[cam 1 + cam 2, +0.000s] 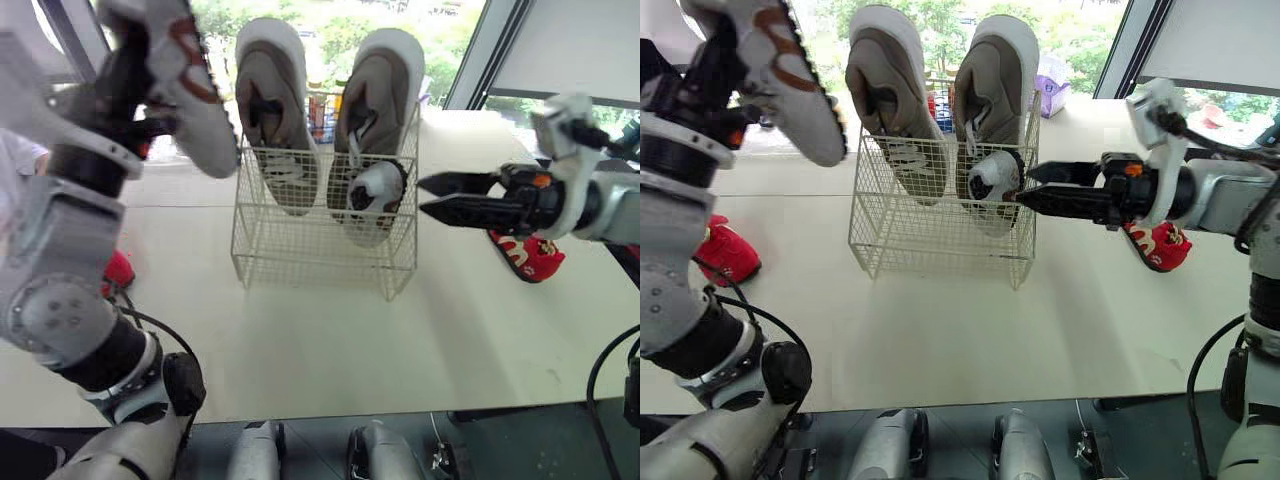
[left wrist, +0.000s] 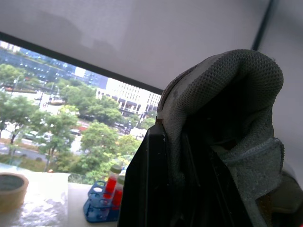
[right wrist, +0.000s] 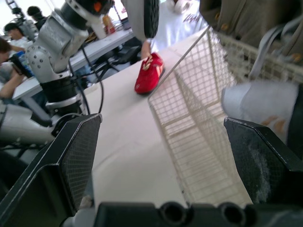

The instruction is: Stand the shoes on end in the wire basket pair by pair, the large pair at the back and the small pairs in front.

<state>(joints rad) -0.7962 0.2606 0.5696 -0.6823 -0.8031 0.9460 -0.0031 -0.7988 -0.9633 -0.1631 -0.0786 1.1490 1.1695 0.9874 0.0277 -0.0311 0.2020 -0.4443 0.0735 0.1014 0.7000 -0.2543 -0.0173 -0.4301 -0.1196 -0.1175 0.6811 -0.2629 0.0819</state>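
- Your left fingers (image 2: 151, 189) are clenched on the collar of a small grey shoe (image 1: 195, 100). One finger looks to run inside the opening, and the shoe hangs high, above and to the left of the wire basket (image 1: 300, 245).
- Your right fingers (image 1: 462, 212) are spread apart and grasp nothing. They point at the basket's right wall, just beside the mate (image 1: 374, 200), which stands on end in the front right of the basket.
- The large pair (image 1: 272, 105) stands on end along the back, so I judge the step in hand to be the second shoe of the first small pair.
- The next move calls for bringing the held shoe over the front left space, turning it on end like its mate, and lowering it inside the wires before you release — mind the large shoe behind.
- One red shoe (image 1: 527, 256) lies on the desk (image 1: 330, 350) right of the basket and the other red shoe (image 1: 118, 270) lies left of it — that pair is not yet in.
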